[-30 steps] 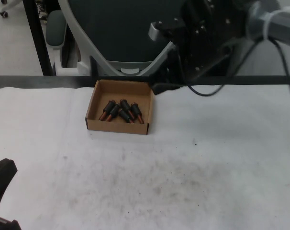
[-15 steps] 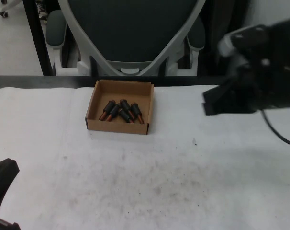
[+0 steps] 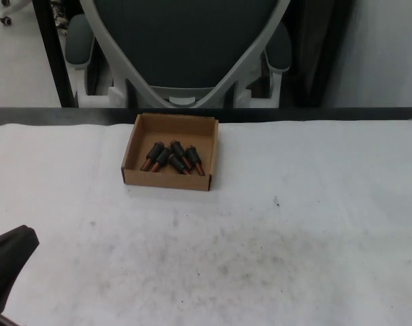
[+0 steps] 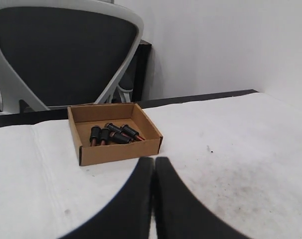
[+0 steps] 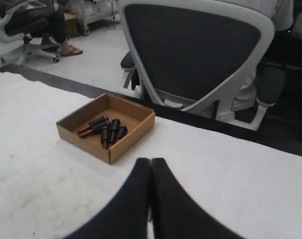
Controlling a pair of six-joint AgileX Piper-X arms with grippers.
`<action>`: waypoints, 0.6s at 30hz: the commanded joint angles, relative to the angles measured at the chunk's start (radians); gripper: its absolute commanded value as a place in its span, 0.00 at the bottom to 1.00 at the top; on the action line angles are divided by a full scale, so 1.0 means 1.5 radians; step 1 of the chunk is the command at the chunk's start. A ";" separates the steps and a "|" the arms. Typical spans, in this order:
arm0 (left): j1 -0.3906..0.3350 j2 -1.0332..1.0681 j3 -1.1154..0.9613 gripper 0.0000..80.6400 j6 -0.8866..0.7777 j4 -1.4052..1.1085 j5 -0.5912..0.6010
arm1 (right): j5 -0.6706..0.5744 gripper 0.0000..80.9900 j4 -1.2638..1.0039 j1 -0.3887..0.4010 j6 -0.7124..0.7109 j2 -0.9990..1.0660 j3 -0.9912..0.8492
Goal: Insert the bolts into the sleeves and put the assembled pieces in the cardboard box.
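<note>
The arm that hung near the cardboard box [image 3: 166, 179] a moment ago has swung off to the right edge of the bench [image 3: 274, 265]. A little heap of put-together pieces [image 3: 170, 157] lies in the box, so the job looks about done. The left gripper [image 4: 154, 162] and the right gripper [image 5: 151, 162] are both pressed closed with nothing in them.

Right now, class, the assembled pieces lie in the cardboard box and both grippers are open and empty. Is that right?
Not quite: the left gripper and right gripper are shut, not open, as each one's wrist view shows. They are empty, and the assembled pieces lie in the cardboard box.
</note>
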 commanded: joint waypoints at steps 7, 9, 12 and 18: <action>-0.005 -0.007 -0.007 0.01 0.005 -0.013 0.017 | 0.045 0.00 -0.003 -0.002 0.049 -0.331 0.166; -0.005 -0.007 -0.007 0.01 0.005 -0.013 0.019 | 0.056 0.00 -0.001 -0.002 0.057 -0.331 0.181; -0.005 -0.013 -0.007 0.01 0.008 -0.012 0.008 | 0.064 0.00 0.007 -0.002 0.031 -0.312 0.187; -0.005 -0.021 -0.007 0.01 0.017 -0.010 -0.082 | 0.126 0.00 -0.089 -0.002 0.000 -0.306 0.227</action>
